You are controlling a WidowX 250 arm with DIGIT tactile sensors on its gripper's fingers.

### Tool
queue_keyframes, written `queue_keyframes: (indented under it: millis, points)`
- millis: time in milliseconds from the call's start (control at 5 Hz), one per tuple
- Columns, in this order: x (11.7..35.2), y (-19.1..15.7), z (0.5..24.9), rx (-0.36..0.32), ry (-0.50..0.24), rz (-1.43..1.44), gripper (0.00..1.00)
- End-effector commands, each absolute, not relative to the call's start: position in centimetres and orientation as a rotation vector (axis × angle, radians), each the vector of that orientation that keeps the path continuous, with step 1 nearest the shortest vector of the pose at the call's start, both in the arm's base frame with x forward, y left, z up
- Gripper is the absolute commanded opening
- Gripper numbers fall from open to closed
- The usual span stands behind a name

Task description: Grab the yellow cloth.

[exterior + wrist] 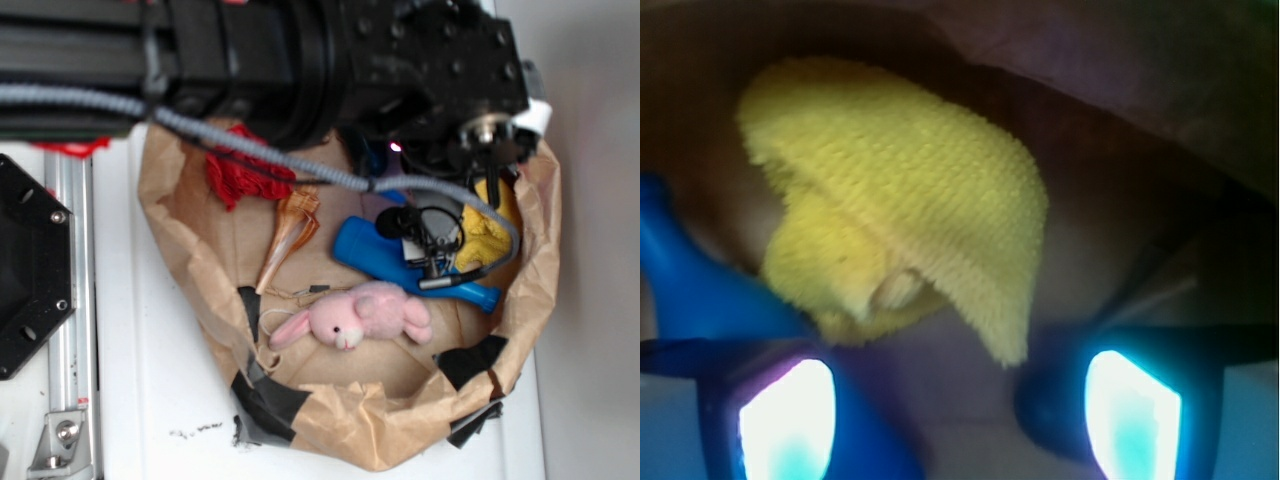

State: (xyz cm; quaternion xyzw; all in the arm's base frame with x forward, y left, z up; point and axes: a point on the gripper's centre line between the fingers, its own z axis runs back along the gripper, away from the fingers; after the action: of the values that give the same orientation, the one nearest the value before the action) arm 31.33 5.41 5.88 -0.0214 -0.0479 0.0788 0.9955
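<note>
While the arm [300, 60] is hanging over the far side of a crumpled paper bag [200, 260] on the white bench [150, 400], the jaws [432, 250] are being held low inside the bag, toward its right side. In the wrist view the jaws [958, 405] are being shown spread apart, with two glowing pads [785, 420] at the bottom edge and nothing pinched between them. The cloth [900, 190] is lying just beyond the pads, folded over itself, yellow and fuzzy, and apart from them. From the exterior view the cloth [485, 235] is being seen at the right wall of the bag, partly hidden by the jaws and a grey cable [300, 165]. A blue bottle [375, 250] is lying just left of the cloth, and whether the two are touching cannot be told. A pink bunny [360, 315] is lying nearer, a red fabric piece [245, 175] is sitting at the far left, and an orange-brown object [290, 235] is lying between them.
</note>
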Motion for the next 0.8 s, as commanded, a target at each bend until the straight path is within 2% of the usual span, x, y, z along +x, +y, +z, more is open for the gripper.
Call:
queue_keyframes:
  millis: [0, 200, 400, 600]
  points:
    - [33.9, 5.8, 4.6, -0.027, -0.338, 0.041, 0.0]
    - [34.4, 4.8, 3.8, 0.001, -0.297, 0.033, 0.0]
    - [34.8, 3.9, 1.6, 0.054, -0.201, 0.011, 0.0]
    - [33.9, 3.0, 2.8, 0.01, -0.15, 0.045, 0.0]
